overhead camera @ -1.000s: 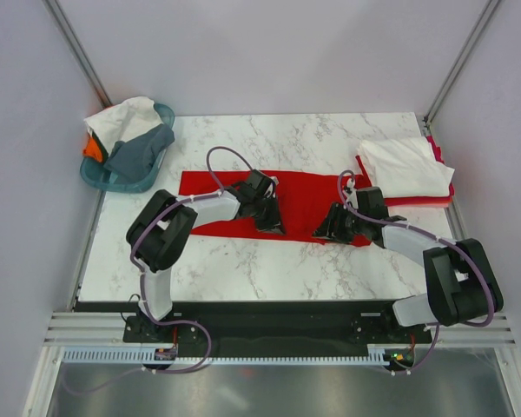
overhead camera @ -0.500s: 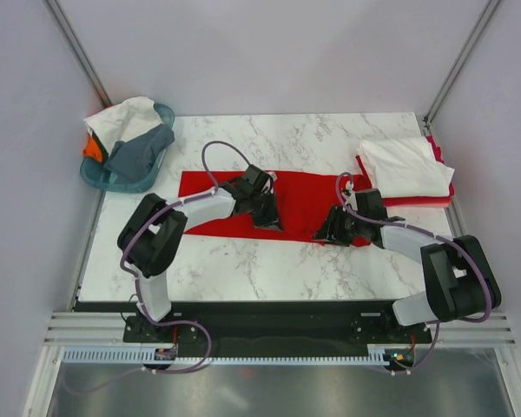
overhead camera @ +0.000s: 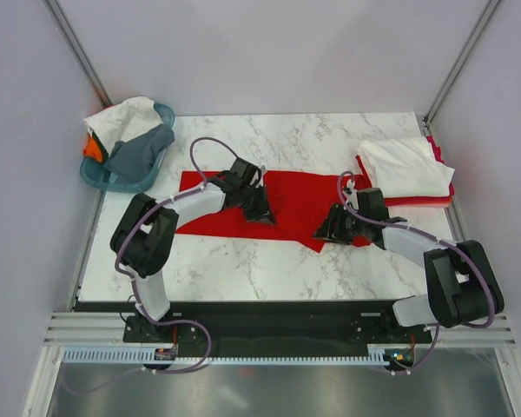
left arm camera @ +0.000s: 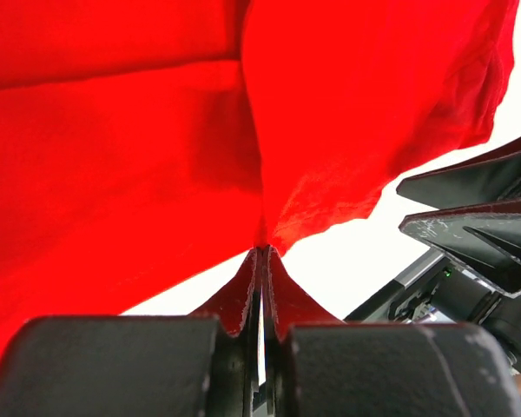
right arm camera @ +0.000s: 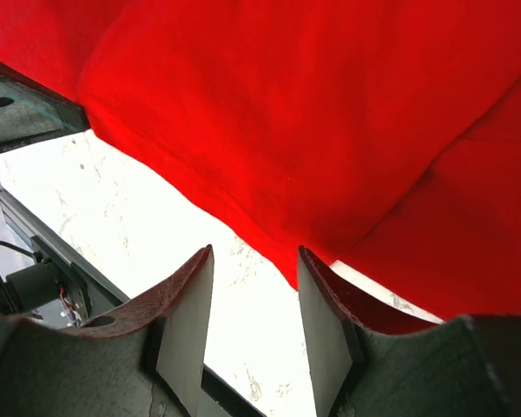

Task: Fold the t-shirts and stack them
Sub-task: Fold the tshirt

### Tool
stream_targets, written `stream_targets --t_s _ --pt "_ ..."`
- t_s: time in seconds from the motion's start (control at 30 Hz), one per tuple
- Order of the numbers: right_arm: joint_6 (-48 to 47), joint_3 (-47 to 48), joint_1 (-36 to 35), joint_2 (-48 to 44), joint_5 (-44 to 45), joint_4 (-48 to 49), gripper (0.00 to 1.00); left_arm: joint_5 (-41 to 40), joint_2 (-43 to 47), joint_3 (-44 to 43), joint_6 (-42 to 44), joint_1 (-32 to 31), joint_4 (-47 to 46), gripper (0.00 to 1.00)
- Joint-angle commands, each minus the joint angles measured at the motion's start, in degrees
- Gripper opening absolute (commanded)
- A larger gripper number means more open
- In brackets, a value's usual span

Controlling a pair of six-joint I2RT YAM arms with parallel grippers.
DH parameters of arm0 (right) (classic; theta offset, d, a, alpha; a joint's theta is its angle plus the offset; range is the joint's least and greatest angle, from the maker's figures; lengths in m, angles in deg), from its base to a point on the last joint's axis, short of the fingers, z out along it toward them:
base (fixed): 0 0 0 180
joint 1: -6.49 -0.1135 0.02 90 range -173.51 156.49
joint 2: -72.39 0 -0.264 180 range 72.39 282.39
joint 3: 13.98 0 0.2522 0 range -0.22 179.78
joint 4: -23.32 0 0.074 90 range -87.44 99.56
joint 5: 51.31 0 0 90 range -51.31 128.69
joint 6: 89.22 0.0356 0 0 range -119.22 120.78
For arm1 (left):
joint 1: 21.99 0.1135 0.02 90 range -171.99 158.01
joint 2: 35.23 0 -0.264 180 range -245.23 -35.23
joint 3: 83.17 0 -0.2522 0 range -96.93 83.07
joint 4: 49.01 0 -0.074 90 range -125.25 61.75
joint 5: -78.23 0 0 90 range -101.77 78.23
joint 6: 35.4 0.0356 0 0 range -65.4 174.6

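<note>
A bright red t-shirt (overhead camera: 300, 195) lies spread across the middle of the marble table. My left gripper (overhead camera: 260, 212) is shut on a pinch of its near edge. In the left wrist view the closed fingertips (left arm camera: 265, 254) hold a peak of red cloth (left arm camera: 313, 130) lifted off the table. My right gripper (overhead camera: 324, 233) stands open at the shirt's near right corner. In the right wrist view that corner of cloth (right arm camera: 313, 113) hangs down to the gap beside the right finger (right arm camera: 317, 287), and nothing is gripped.
A folded white t-shirt (overhead camera: 406, 165) lies on a folded red one (overhead camera: 438, 199) at the right rear. A teal basket (overhead camera: 102, 179) at the left rear holds white, grey and orange tees. The table's near edge runs just behind the arm bases.
My left gripper has finished shutting on the red shirt's edge and carried it back and to the left, so the near hem now slants. The right gripper has barely moved.
</note>
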Motion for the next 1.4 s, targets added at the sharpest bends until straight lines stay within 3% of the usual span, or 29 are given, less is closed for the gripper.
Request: stream_targets --t_s 0.0,0.23,0.47,0.57,0.7,0.8,0.97,1.13,1.17,1.27,1.37 --pt "0.9 1.43 0.05 -1.85 -0.81 1.93 0.51 3.15 2.68 0.33 2.65 0.6 0.81 0.02" --pt "0.9 2.14 0.05 -1.14 1.21 0.44 0.5 4.74 2.94 2.35 2.65 0.52 0.81 0.03" --pt "2.66 3.37 -0.04 -4.92 9.82 -2.2 0.49 6.15 2.68 5.34 2.82 0.34 0.11 0.1" --pt "2.31 4.42 -0.04 -5.62 11.58 -3.43 0.47 3.96 4.26 6.13 3.52 0.34 0.11 0.2" --pt "1.17 6.35 -1.88 -5.1 12.81 -5.36 0.41 -2.27 8.91 6.75 4.23 0.43 0.11 0.43" --pt "0.55 8.37 -5.22 -2.65 13.43 -7.21 0.35 -5.35 11.99 6.57 4.75 0.6 0.28 0.45" --pt "0.46 8.73 -9.09 -0.53 16.85 -8.44 0.22 -7.03 14.19 6.74 3.97 4.46 0.37 0.43" --pt "0.38 8.82 -9.18 -1.49 24.49 -11.25 0.19 -15.28 15.51 7.89 3.35 8.59 -3.05 0.41" --pt "0.38 9.08 -9.09 -2.1 25.9 -11.78 0.12 -16.95 15.69 7.63 3.7 9.04 -4.1 0.4" --pt "0.73 10.84 -9.09 -2.64 29.95 -12.39 0.0 -24.15 15.34 5.44 4.84 10.71 -4.46 0.3" --pt "0.9 12.24 -9.09 -2.2 32.33 -12.57 0.0 -27.24 14.11 2.89 5.2 13.51 -4.11 0.1"
